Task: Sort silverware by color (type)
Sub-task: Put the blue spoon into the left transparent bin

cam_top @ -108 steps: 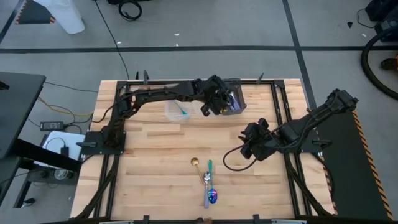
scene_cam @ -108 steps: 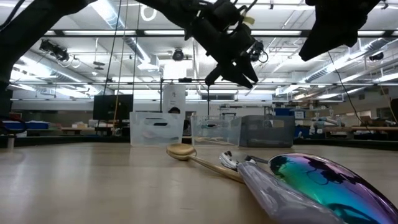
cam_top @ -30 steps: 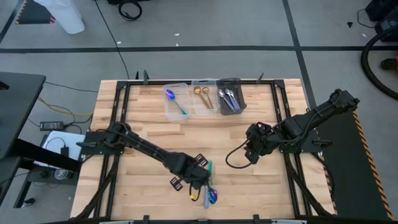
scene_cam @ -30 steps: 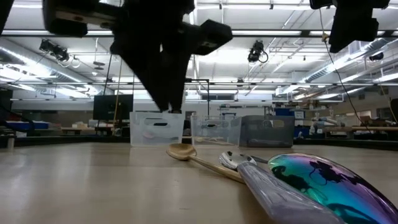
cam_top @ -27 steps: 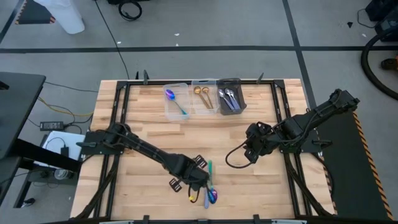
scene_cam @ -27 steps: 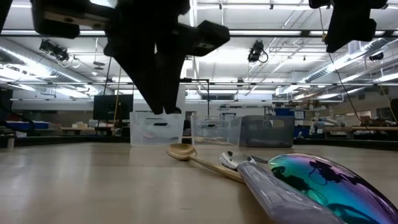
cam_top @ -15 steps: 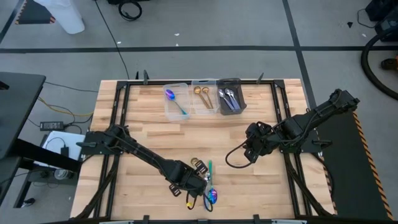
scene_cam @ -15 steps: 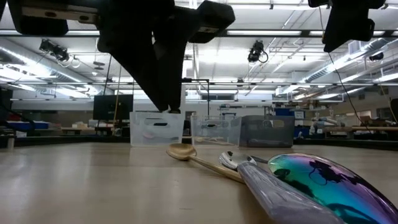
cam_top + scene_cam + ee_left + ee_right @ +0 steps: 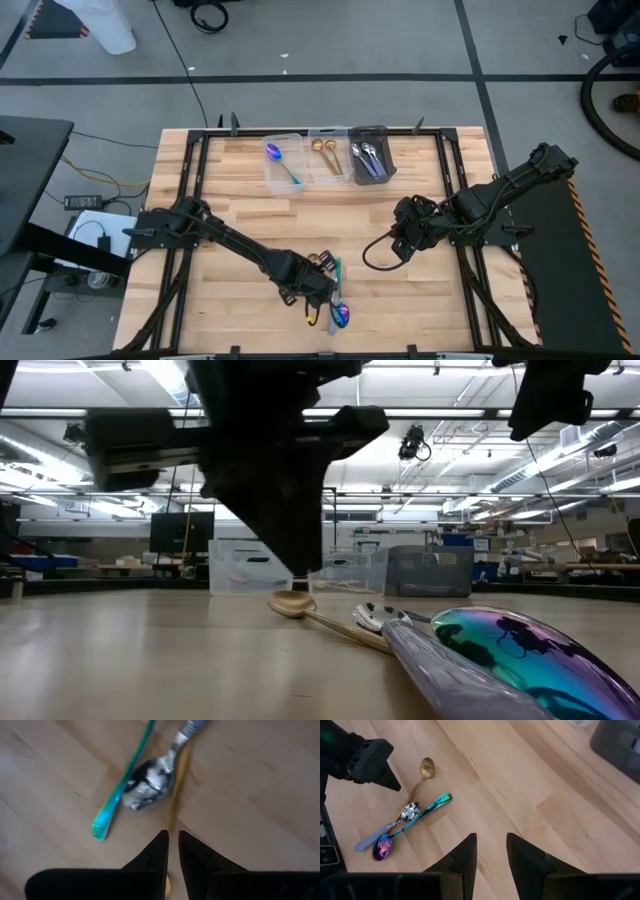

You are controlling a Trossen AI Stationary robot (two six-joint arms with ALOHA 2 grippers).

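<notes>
Three utensils lie on the table near its near edge. A gold spoon [image 9: 176, 790] [image 9: 422, 772] [image 9: 291, 603] lies beside a silver spoon with a pale handle [image 9: 149, 784] [image 9: 410, 811]. An iridescent spoon with a teal handle [image 9: 415, 817] [image 9: 343, 316] crosses them. My left gripper [image 9: 172, 842] [image 9: 318, 276] hovers low over the gold spoon. It is open only by a narrow gap, with a finger on each side of the handle near the bowl. My right gripper [image 9: 490, 845] [image 9: 400, 235] waits open above the table, right of centre.
Three bins stand side by side at the far edge. A clear bin [image 9: 284, 165] holds an iridescent spoon, a second clear bin [image 9: 327, 156] holds gold pieces, and a dark grey bin [image 9: 370, 156] holds silver ones. Bare wood [image 9: 240, 200] lies between the bins and the spoons.
My left gripper has shifted a long way toward the table's near edge. It has also come down closer to the gold spoon's bowl. The spoons have kept their places.
</notes>
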